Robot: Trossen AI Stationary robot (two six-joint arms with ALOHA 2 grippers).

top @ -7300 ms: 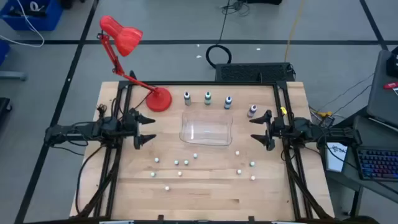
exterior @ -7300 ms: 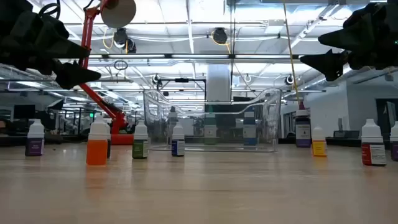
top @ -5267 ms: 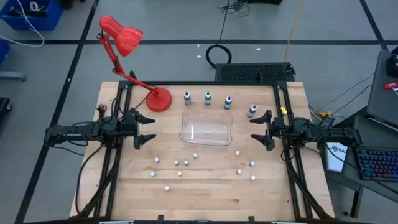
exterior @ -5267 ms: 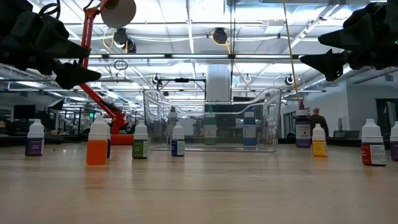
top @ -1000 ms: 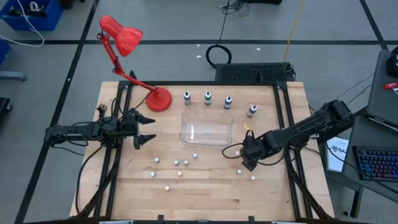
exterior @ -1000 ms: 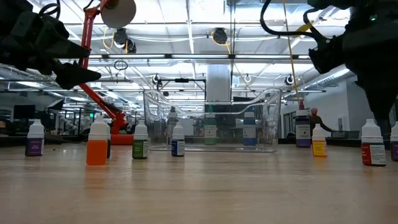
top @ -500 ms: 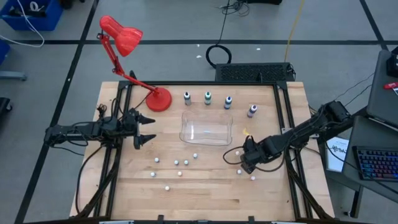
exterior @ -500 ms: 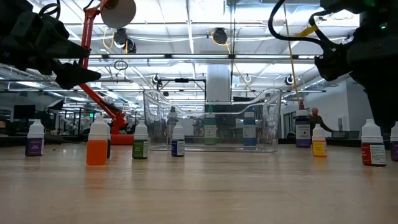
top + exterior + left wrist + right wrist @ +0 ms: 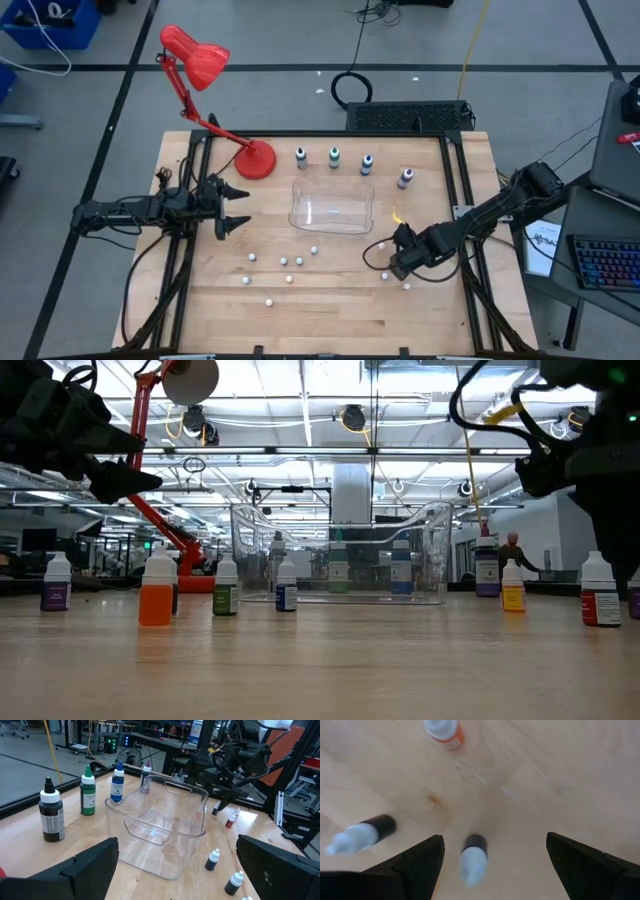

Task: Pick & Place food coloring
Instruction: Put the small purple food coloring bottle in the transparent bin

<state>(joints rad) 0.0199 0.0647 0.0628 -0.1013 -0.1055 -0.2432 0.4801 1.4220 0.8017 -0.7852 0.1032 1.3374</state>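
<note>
My right claw (image 9: 385,262) hangs low over the desk (image 9: 330,310), fingers (image 9: 417,865) spread wide and holding nothing. Between them, almost straight below, stands a small bottle (image 9: 472,857) with a dark body and a pale cap, its tip pointing up at me. Just beside it is a second dark bottle (image 9: 362,834), and farther out an orange one (image 9: 442,730). From above, these show only as pale dots scattered across the near half of the desk.

Beyond them sits the clear bin (image 9: 332,207), which I take to be the drop-off. Behind the bin, along the far edge, four larger dropper bottles stand in a row: dark (image 9: 300,156), green (image 9: 333,156), blue (image 9: 367,164) and purple (image 9: 405,178). A red lamp (image 9: 200,60) stands at the far left corner.

My left claw (image 9: 232,207) waits at the left side of the desk, also wide open and empty, well apart from everything.

The risks, as I judge them: the bottle is small and narrow, so a descent slightly off centre could let one finger tap the cap and tip it over. The neighbour stands close, so my outer finger may knock it as I come down. And the tapered cap could squirt out of my grip if I close too high.
</note>
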